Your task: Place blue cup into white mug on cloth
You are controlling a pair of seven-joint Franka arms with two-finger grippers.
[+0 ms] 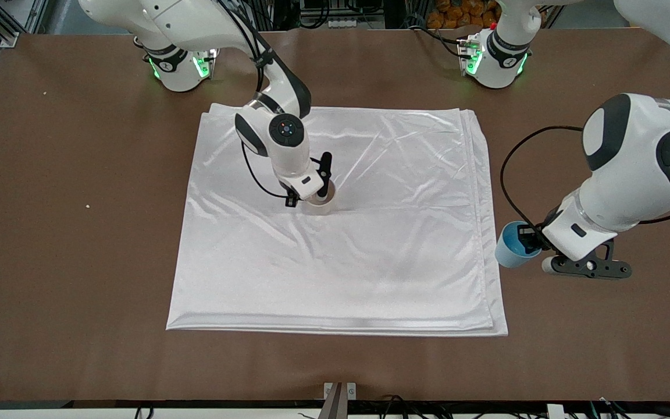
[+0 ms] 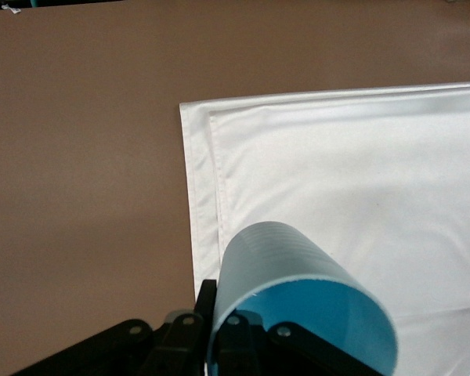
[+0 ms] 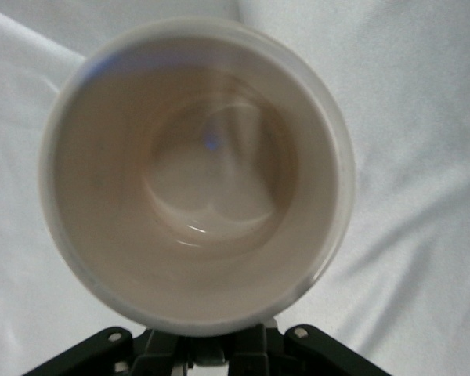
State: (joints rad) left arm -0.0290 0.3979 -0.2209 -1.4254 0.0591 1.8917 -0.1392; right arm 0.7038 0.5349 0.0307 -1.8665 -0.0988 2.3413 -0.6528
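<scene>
The right gripper [image 1: 319, 195] clamps the white mug [image 1: 321, 203] upright mid-cloth [image 1: 370, 262]. At the cloth's three o'clock edge, the left gripper [image 1: 526, 240] holds the tilted blue cup [image 1: 508, 249], fingers pinching its rim.

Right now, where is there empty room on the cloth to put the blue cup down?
Most of the cloth is bare: the wide part nearer the front camera than the white mug, and the stretch between the mug and the edge where the left end effector holds the blue cup. It is crowded only at the mug, where the right end effector sits.
</scene>
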